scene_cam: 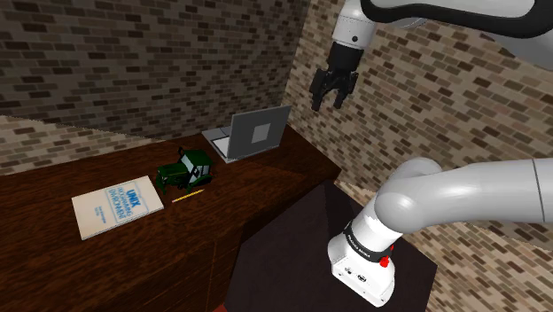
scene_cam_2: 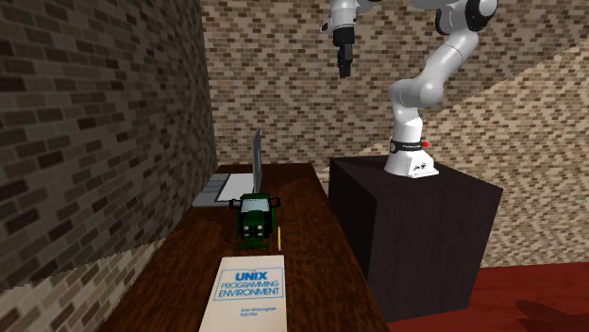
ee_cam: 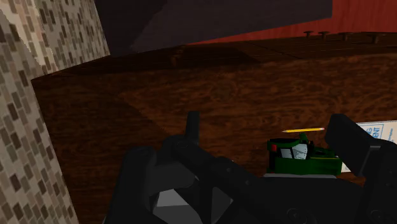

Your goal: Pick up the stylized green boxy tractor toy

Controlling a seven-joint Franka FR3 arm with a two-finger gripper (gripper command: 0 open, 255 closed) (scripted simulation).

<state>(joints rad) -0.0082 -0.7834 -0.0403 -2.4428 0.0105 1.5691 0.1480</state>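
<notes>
The gripper (scene_cam: 332, 99) hangs open and empty high above the table's (scene_cam: 133, 261) laptop (scene_cam: 255, 133) end, the green tractor (scene_cam: 183, 169) mid-table beside the book (scene_cam: 116, 206) not yet approached

Green tractor (scene_cam_2: 254, 219) on wooden table (scene_cam_2: 308, 223), between laptop (scene_cam_2: 219, 189) and white book (scene_cam_2: 247, 294)

Arm (scene_cam: 461, 199): rising from its base, arching overhead, reaching toward the shoulder view's left | Wrist: pointing downward | Gripper (scene_cam: 328, 99): hanging high in the air, fingers (scene_cam: 316, 97) standing apart, clasping nothing
</notes>
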